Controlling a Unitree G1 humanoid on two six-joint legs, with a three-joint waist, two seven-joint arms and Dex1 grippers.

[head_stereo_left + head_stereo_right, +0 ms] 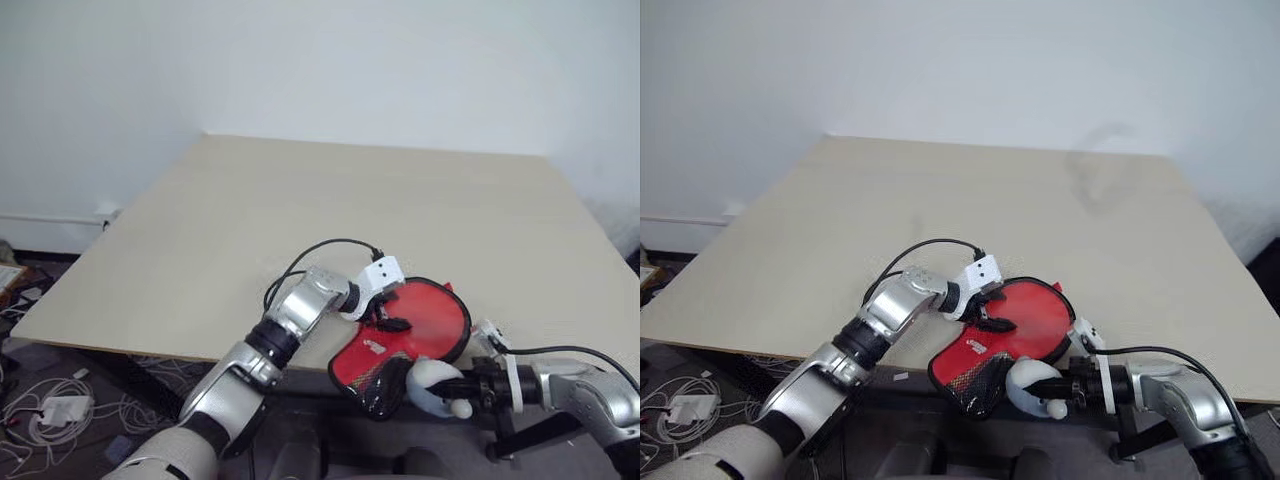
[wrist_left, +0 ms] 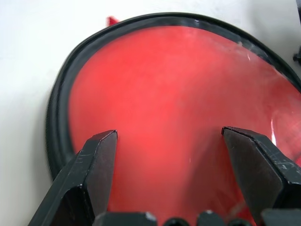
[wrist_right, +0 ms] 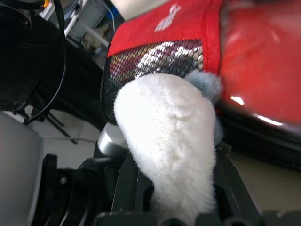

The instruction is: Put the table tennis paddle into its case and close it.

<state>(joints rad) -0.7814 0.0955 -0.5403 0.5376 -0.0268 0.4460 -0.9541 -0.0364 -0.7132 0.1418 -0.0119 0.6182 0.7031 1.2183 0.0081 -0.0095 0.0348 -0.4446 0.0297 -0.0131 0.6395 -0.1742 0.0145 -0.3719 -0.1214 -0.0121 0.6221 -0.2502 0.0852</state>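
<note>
Red case (image 1: 415, 330) lay at the near edge of the worktop (image 1: 330, 210), its round part on the surface and its black-mesh neck hanging out past the edge toward me. Through the clear window panel I saw a red face, which I took for the table tennis paddle (image 2: 178, 113) already seated inside; I could not make out the handle.

My left gripper (image 2: 169, 136) hovered over the round part of the case, fingers (image 2: 99, 165) spread wide apart with nothing between them, pointed down onto the window. My right gripper (image 3: 174, 188) sat just beside the neck of the case, below the worktop edge, fingers clamped on a small pale fluffy object (image 1: 435, 385). That object touched or nearly touched the mesh; I could not tell which.

Judged step: paddle in, closing in hand. I could not see from here whether the zip was run fully round. The black trim around the round part looked seated.

Next move, as I judged it: press the left fingers down on the round part to pin the case, while the right draws along the neck. Risk noted: the case overhung the edge and could tip off if pulled without that hold.
</note>
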